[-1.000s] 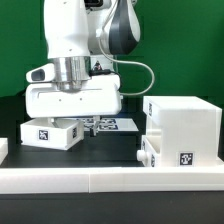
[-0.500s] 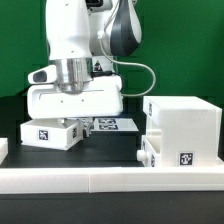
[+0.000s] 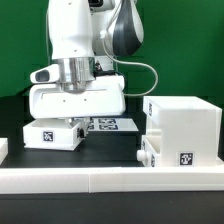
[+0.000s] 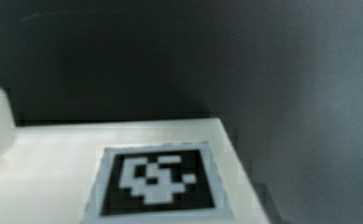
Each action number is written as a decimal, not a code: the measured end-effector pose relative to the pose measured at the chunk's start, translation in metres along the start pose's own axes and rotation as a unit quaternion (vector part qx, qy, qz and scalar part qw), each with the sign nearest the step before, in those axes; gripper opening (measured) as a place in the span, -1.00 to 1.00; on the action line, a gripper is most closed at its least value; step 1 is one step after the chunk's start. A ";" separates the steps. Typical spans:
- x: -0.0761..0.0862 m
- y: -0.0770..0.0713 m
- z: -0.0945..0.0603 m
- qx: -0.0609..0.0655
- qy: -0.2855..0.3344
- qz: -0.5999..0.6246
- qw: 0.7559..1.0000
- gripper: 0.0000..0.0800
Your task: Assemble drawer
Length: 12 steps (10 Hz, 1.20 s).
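The claw (image 3: 72, 120) hangs low over the counter (image 3: 110, 146), its tips right at the upper edge of a small tray (image 3: 50, 134) directly beneath it. The broad white hand body hides part of the fingers in the exterior view and the wrist view shows none clearly, but the claw is nearly shut and has hold of the tray's wall. The wrist view is filled by a flat white face with a square tag (image 4: 157, 178), which I take to be that tray seen from very close, with dark counter past its edge. Just beyond the claw, farther from the exterior camera, lies the marker board (image 3: 112, 124), flat and apart from the tray. Well away from the claw, toward the exterior view's right, stands the housing (image 3: 185, 125), upright. Against the housing's side nearest the claw sits what looks like the second tray (image 3: 149, 148), touching or almost touching it; whether it is partly slid in I cannot tell. Farthest from the claw, along the counter's front edge, runs the long low rail (image 3: 100, 180). As I judge it, the drawer is at an early stage: the tray under the claw is gripped but still far from the housing, and it has yet to be carried across, lined up with the opening and pushed in.
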State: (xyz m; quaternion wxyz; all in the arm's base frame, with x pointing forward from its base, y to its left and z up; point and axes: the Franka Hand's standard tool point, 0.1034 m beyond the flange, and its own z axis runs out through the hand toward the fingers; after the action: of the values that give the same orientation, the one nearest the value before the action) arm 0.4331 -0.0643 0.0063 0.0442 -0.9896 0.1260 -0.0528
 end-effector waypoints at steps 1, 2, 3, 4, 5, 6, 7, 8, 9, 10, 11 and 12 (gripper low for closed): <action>0.000 -0.004 0.000 0.000 0.000 -0.004 1.000 -0.88; 0.000 -0.009 0.001 0.001 0.000 -0.007 1.000 -0.88; 0.000 -0.017 0.000 0.002 0.000 -0.013 1.000 -0.88; 0.001 -0.026 -0.001 0.004 0.002 -0.024 1.000 -0.88; 0.004 -0.032 -0.004 0.005 0.005 -0.033 0.999 -0.88; 0.007 -0.042 -0.008 0.010 -0.003 -0.057 0.998 -0.88; 0.016 -0.048 -0.013 0.015 -0.010 -0.089 0.996 -0.88; 0.022 -0.050 -0.020 0.019 -0.017 -0.106 0.994 -0.88; 0.029 -0.050 -0.028 0.022 -0.018 -0.125 0.992 -0.88; 0.027 -0.050 -0.024 0.020 -0.015 -0.130 0.991 -0.88; 0.025 -0.049 -0.022 0.021 -0.019 -0.135 0.990 -0.88; 0.026 -0.049 -0.023 0.021 -0.018 -0.149 0.988 -0.88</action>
State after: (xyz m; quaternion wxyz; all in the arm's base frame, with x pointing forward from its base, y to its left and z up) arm 0.4672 -0.0249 0.0360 0.0592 -0.9970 -0.0246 -0.0435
